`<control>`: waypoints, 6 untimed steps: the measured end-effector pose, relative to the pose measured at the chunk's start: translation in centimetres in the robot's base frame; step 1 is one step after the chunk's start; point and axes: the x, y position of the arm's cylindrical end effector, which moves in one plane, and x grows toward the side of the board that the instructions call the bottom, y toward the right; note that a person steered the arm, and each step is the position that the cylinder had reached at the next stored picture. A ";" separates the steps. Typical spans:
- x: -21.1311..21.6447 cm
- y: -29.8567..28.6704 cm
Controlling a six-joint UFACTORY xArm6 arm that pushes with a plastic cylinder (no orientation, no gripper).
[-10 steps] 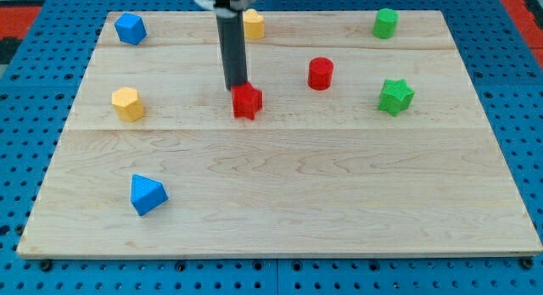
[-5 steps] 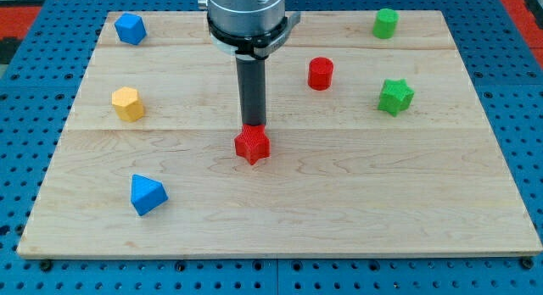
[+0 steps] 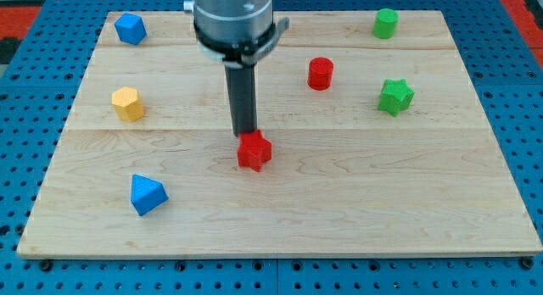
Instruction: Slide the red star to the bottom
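Observation:
The red star (image 3: 254,151) lies near the middle of the wooden board (image 3: 339,202), a little left of centre. My tip (image 3: 245,134) stands right at the star's upper edge, on the side toward the view's top, touching or nearly touching it. The dark rod rises from there to the grey arm head at the view's top.
A red cylinder (image 3: 320,73) stands upper right of the star. A green star (image 3: 395,97) and a green cylinder (image 3: 385,23) are at the right. A yellow block (image 3: 127,103), a blue block (image 3: 130,28) and a blue pyramid-like block (image 3: 147,194) are at the left.
The red star has slid toward the view's bottom, from the upper plank line to below mid-board, with my tip following behind it. The yellow block at the top is now hidden behind the arm.

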 end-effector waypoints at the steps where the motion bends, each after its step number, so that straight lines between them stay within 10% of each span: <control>1: 4.1 0.1; 6: 3.2 2.2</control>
